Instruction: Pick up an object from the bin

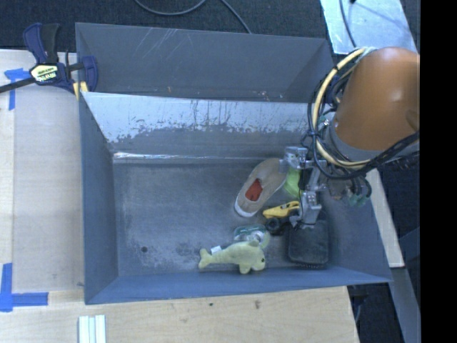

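My gripper [309, 202] is low in the right part of the bin, under the arm's orange cover. Just left of it lie a small yellow and black toy car and a bright green thing [293, 181], partly hidden by the gripper. A grey shoe with a red inside [255, 189] lies tilted further left. A black flat pad [308, 245] rests right below the gripper by the front wall.
A pale green plush fish [234, 258] lies along the front wall, with a small clear and teal thing [250, 234] just above it. The arm and its cables reach in over the right rim.
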You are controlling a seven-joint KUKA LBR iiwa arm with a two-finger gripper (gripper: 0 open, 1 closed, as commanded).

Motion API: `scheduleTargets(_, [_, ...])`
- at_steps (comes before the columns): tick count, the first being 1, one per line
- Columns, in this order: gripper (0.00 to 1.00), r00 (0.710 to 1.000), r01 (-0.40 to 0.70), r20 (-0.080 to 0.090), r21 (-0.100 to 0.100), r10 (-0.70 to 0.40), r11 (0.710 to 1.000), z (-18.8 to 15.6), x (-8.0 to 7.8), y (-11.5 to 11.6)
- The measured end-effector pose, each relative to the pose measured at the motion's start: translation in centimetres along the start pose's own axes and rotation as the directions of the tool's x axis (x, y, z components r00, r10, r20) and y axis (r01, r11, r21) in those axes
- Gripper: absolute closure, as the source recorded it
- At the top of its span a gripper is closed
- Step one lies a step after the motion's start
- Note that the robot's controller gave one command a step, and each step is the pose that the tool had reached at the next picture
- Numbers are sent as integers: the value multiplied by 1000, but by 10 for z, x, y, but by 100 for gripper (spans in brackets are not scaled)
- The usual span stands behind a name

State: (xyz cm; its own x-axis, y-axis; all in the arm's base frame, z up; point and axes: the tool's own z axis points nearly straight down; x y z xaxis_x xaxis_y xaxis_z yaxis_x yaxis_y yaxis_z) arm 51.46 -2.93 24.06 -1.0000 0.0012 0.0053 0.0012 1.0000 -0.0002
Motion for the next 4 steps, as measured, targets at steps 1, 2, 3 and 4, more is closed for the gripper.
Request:
scheduleTargets(1, [0,1000,0,9,0,0,1000,-5,-1,0])
scheduleTargets(2, [0,999,-36,8,0,36,999,11,-4,10])
scheduleTargets(3, [0,999,-43,1,0,43,999,-21,-17,35])
scheduleTargets(4, [0,999,-40,8,-1,40,999,-35,-20,40])
